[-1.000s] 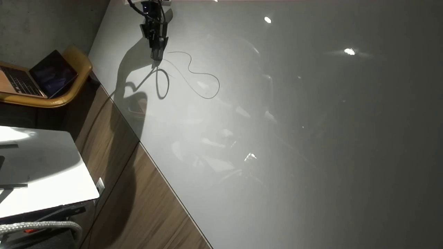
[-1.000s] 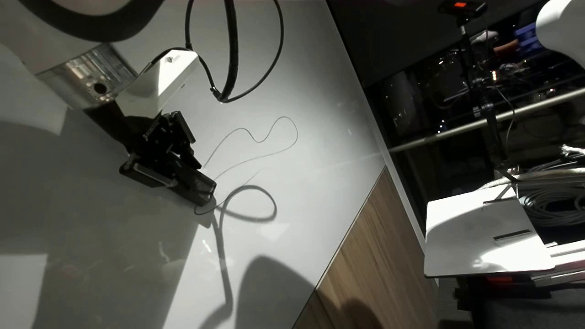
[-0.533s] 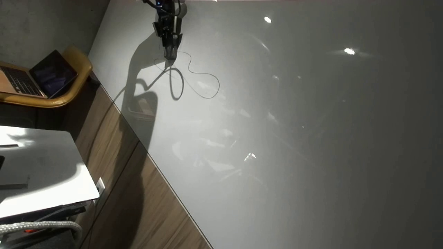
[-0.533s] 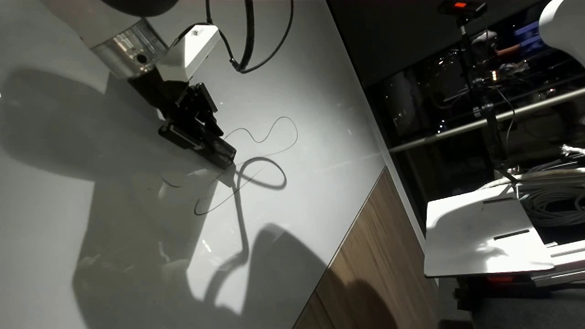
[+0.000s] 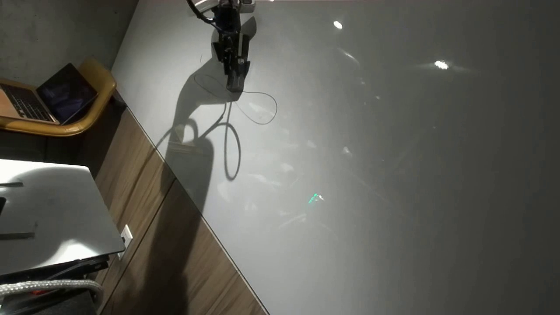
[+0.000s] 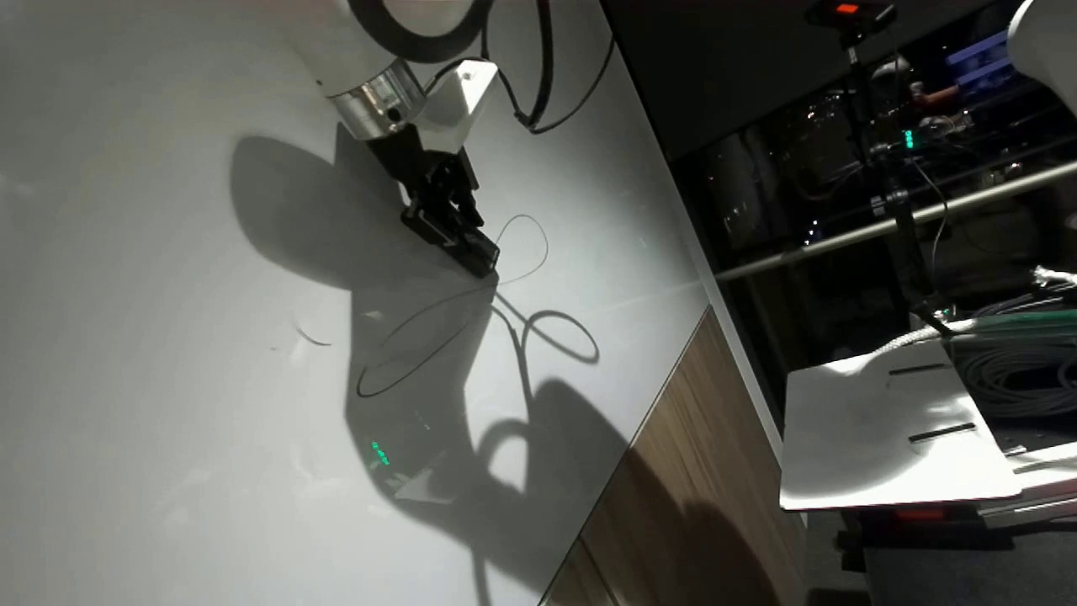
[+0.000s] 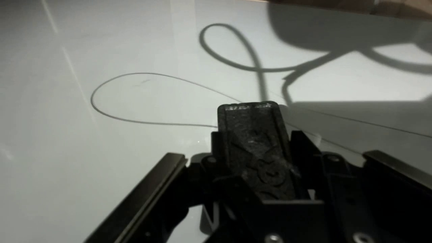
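Claw (image 7: 257,136) pinching a dark block (image 7: 255,152) from both sides, the block right down by the white bench (image 5: 393,175), touching or hovering just above, I can't tell! A thin dark line (image 7: 91,99) loops out beside the block, and past the bench's edge a laptop (image 5: 68,94) sits on a yellow chair (image 5: 57,130).

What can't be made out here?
Wrist view: middle of the thin dark looped line, hidden by the dark rectangular block in the black gripper.
Wrist view: the block's far side, hidden by its near face; raised markings too dark to read.
In an exterior view: open tan and black laptop, cut off by left edge.
In an exterior view: white arm, cut by top edge.
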